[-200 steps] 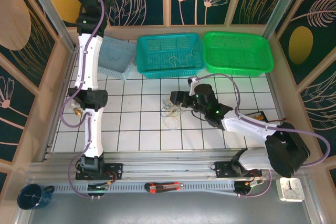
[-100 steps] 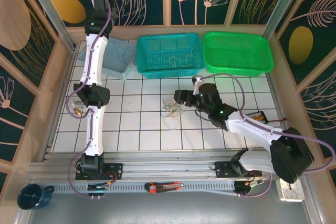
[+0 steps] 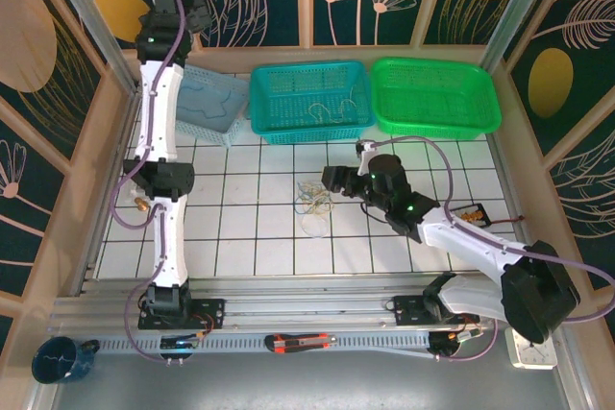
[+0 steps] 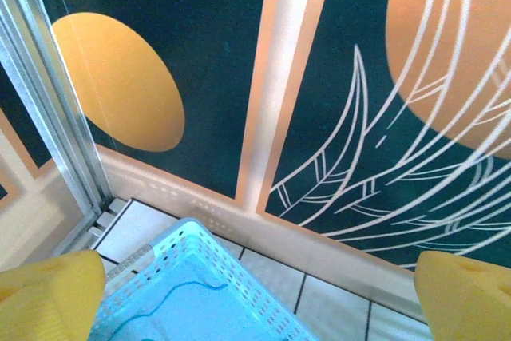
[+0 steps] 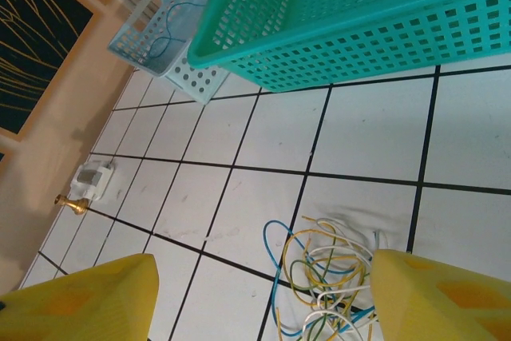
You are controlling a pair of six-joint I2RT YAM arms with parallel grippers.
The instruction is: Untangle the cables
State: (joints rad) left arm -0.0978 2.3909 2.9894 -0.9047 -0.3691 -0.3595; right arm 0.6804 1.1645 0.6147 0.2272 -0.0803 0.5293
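On the white tiles just beyond the arm bases, the cables (image 3: 312,204) lie in a loose tangle of blue, yellow and whitish loops. The heap runs slightly longer from near to far than across, with a whitish loop at its near end. Just beside its far right edge hangs the right gripper (image 3: 328,180), jaws apart and holding nothing. From the right wrist, the tangle lies on the tile between the two yellow fingers (image 5: 80,301), nearer the right-hand one. Farther back stand a teal basket (image 3: 258,103) with whitish wires inside and a green basket (image 3: 432,98). Farthest, the left gripper (image 4: 255,297) hangs over a light blue basket (image 4: 231,277), jaws wide apart and empty.
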